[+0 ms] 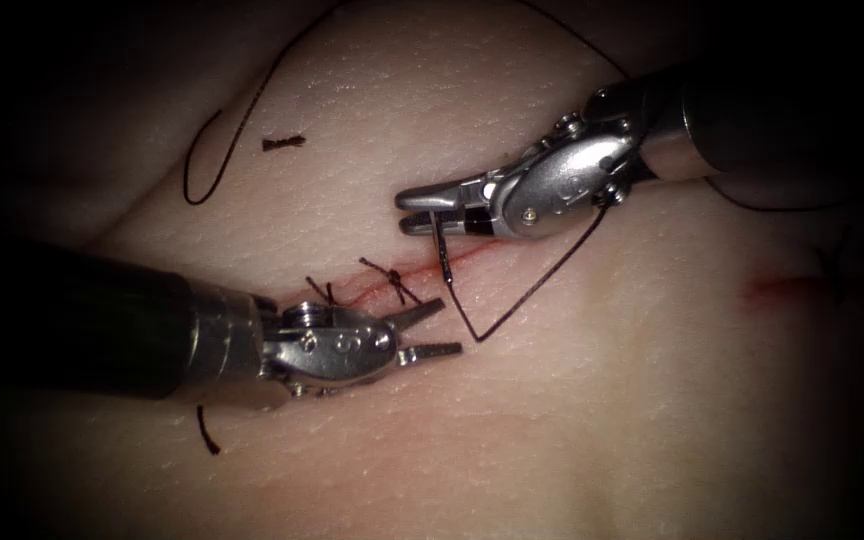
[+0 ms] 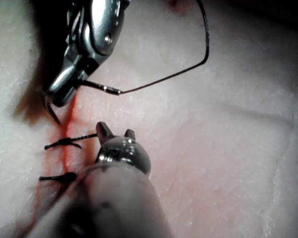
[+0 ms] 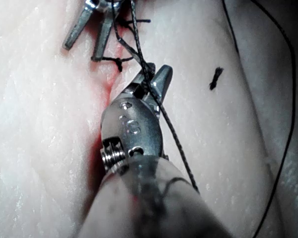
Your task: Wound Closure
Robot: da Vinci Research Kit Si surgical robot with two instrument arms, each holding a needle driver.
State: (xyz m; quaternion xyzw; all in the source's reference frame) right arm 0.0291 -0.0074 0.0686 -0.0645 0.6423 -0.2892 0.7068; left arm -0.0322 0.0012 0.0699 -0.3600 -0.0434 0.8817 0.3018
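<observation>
Right hand [image 1: 417, 210] comes in from the right above the cut [image 1: 472, 256], clamped on the needle [image 1: 444, 250] near its thread end; the needle's thread end hangs down from the jaws, its tip hidden behind them, and whether it has entered the tissue [image 1: 552, 420] cannot be told from the endoscope. In the left wrist view the same hand [image 2: 59, 94] grips the needle [image 2: 50, 110], whose curved tip hangs just beside the red line of the cut [image 2: 68, 124], seemingly free of the surface. Thread [image 1: 522, 300] runs from the needle's end down to a sharp bend right of the cut, then back up toward the right hand's wrist. Left hand [image 1: 437, 328] sits low left, jaws spread moderately, holding nothing, tips just beside the cut. Two tied stitches [image 1: 387, 275] cross the cut between the two hands. Cut thread ends lie loose on the tissue: one upper left [image 1: 282, 143], one below the left shaft [image 1: 207, 432]. A long thread loop [image 1: 222, 150] trails off upper left. A red fluid mark [image 1: 782, 288] shows far right.
</observation>
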